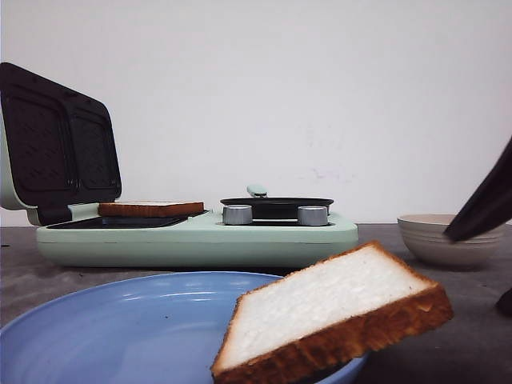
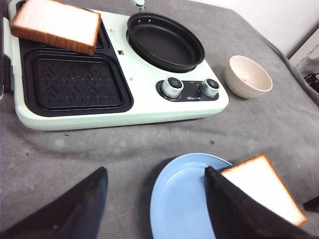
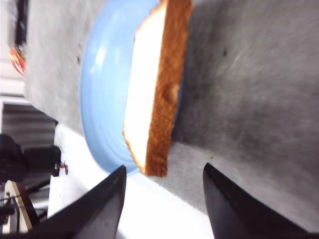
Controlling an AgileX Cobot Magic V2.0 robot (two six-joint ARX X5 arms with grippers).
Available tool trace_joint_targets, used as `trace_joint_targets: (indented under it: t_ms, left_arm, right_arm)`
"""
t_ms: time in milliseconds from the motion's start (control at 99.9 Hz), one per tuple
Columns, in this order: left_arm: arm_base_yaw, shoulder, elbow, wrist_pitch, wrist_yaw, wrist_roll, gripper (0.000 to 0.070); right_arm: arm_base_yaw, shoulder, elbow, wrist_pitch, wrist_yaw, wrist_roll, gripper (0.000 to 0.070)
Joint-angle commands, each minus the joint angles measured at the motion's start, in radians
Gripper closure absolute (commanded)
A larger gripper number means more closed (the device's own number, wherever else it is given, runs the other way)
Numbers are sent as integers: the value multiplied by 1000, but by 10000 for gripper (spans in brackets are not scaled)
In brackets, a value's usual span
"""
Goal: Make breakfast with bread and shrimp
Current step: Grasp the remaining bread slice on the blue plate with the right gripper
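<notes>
Grey cloth-covered bench (image 2: 75, 159). At its far side stands a mint-green breakfast appliance (image 1: 200, 236), lid (image 1: 56, 144) raised at its left end, showing two dark ribbed plates inside.

One square slice of white bread with a golden-brown crust (image 2: 56, 24) lies on the rear sandwich tray of the appliance, one edge tipped up on the tray rim. The nearer ribbed tray (image 2: 75, 82) is bare. On the appliance's right half sits a round black frying pan (image 2: 165, 41), with two silver knobs (image 2: 172, 87) along the front edge below it.

Right of the appliance, apart from it: a small beige ribbed bowl (image 2: 247, 75); its inside shows nothing.

At the near edge of the bench, a round light-blue plate (image 2: 184, 199). The second slice of white bread (image 1: 332, 320) rests tilted over the plate's right rim, overhanging the cloth.

No shrimp can be made out in any view.

Left gripper (image 2: 154, 204): fingers spread wide, nothing between them, above the cloth and the plate's left edge. Right gripper (image 3: 164, 199): fingers likewise parted and unloaded, just beside the crust of the tilted slice, not touching it.
</notes>
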Motion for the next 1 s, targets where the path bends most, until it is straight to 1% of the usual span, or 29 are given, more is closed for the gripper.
trace_joint_targets:
  t_ms: [0, 60, 90, 120, 230, 260, 390, 611, 661, 681, 711, 721, 811, 991]
  left_arm:
    - [-1, -16, 3, -2, -6, -12, 388]
    - [-1, -27, 3, -11, -6, -12, 397]
    - [-1, -31, 3, -18, -6, -11, 413]
    - [-1, -34, 3, -23, -6, -10, 455]
    - [-1, -35, 3, -38, -6, -3, 655]
    - [-1, -35, 3, -39, -6, -3, 700]
    - [-1, -35, 3, -40, -24, -3, 700]
    - [-1, -35, 3, -42, -25, -3, 700]
    - [-1, -35, 3, -42, -25, 0, 700]
    - [-1, -35, 3, -42, -25, 0, 700]
    - [-1, -35, 3, -42, -25, 0, 700]
    - [-1, -35, 3, -42, -25, 0, 700]
    - [-1, -35, 3, -41, -25, 0, 700]
    - [-1, -35, 3, -41, -25, 0, 700]
  right_arm:
    - [27, 48, 0, 58, 5, 26, 398]
    - [46, 102, 0, 94, 13, 26, 398]
    - [52, 130, 0, 109, 18, 25, 398]
    - [57, 157, 0, 125, 19, 24, 398]
    - [67, 242, 0, 197, 16, 24, 398]
    - [68, 262, 0, 227, 11, 24, 398]
    - [68, 317, 0, 316, 9, 44, 398]
    - [68, 377, 0, 375, 1, 46, 405]
    - [68, 378, 0, 379, -1, 46, 434]
    - [68, 378, 0, 382, 0, 46, 460]
    - [68, 378, 0, 385, -3, 46, 513]
    - [68, 378, 0, 386, -5, 46, 542]
    - [68, 377, 0, 389, -16, 46, 700]
    - [71, 377, 0, 396, -16, 43, 700]
